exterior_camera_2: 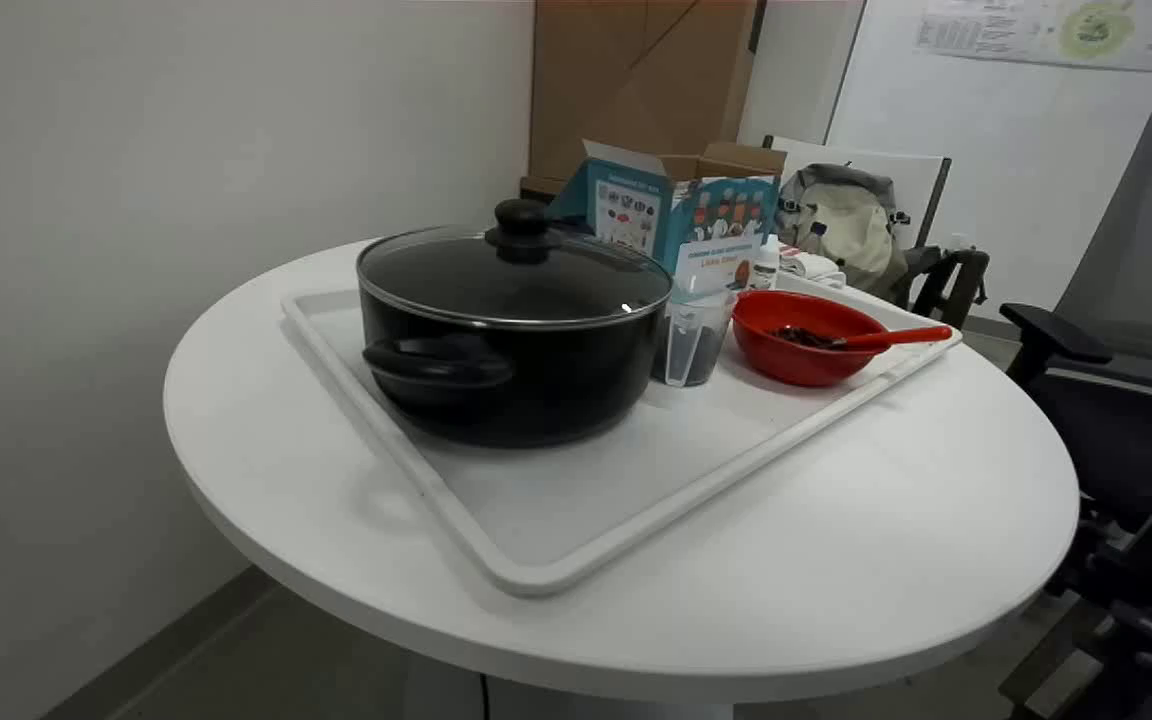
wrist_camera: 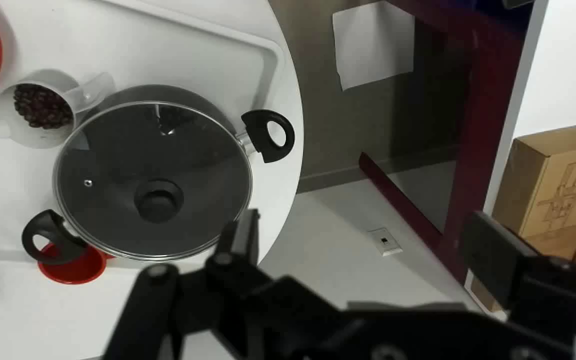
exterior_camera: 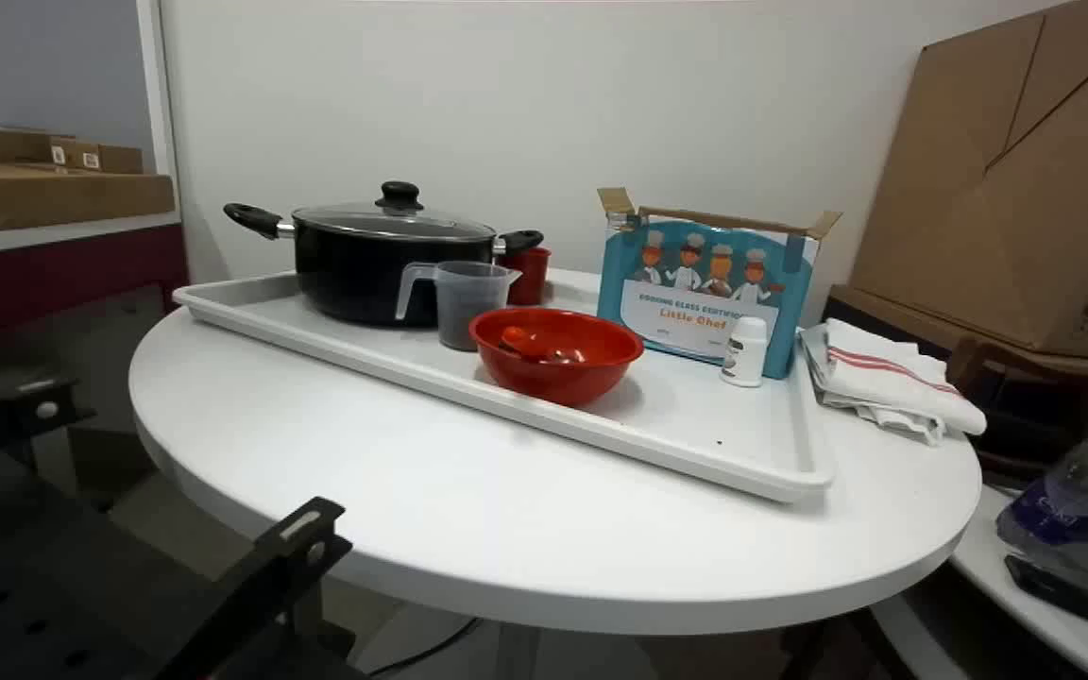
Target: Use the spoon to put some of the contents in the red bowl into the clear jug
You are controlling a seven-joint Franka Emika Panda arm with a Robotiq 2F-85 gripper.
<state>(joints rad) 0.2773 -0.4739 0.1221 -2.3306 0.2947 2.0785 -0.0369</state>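
Spoon point(exterior_camera_2: 893, 338) in red bowl point(exterior_camera_2: 796, 362), handle slanting up & out over rim, away from clear jug point(exterior_camera: 471, 307) in an exterior view. Dk beans point(wrist_camera: 43, 106) in bowl & jug; blk pot point(exterior_camera_2: 526, 395) by jug, all on tray point(exterior_camera_2: 576, 495) on surface point(exterior_camera_2: 836, 600). Tool point(wrist_camera: 368, 240): jaws spread wide, nothing held. In wrist view bowl's cut off far L, past pot & jug; reach prob. goes that way, pinch across handle.

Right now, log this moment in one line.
gripper: open, empty | spoon: in red bowl, not gripped | dark beans: in red bowl and clear jug | black pot: lidded
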